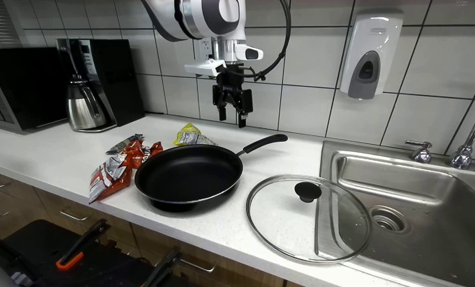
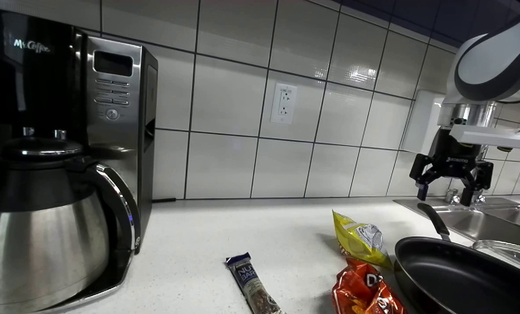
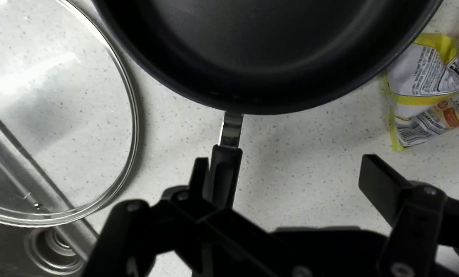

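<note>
A black two-fingered gripper (image 3: 285, 170) hangs spread wide, empty. Below lies a round black frying pan (image 3: 264, 46), its handle (image 3: 227, 165) nearest.

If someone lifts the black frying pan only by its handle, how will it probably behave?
The frying pan will probably droop or twist when lifted, because most of its bulk lies beyond one end of the single handle. It should stay stiff, being evenly round with no visible bend. The handle looks smooth and rounded, so a loose hold might slip.
</note>
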Action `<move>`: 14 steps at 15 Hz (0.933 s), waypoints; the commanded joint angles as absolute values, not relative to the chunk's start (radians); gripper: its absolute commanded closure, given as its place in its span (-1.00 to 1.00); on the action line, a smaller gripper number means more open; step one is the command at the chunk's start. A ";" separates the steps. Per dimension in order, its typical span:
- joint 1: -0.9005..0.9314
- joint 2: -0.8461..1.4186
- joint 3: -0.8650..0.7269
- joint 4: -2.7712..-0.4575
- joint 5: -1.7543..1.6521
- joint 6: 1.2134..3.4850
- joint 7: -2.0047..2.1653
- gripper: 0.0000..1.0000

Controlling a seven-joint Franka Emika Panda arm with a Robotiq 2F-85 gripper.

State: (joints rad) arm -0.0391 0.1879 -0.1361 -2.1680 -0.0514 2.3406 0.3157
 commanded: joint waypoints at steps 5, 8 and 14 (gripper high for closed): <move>-0.024 0.222 -0.124 -2.123 -0.068 2.346 0.373 -1.00; -0.010 0.248 -0.112 -2.099 -0.049 2.347 0.391 -1.00; 0.045 0.285 -0.104 -2.067 -0.037 2.386 0.540 -1.00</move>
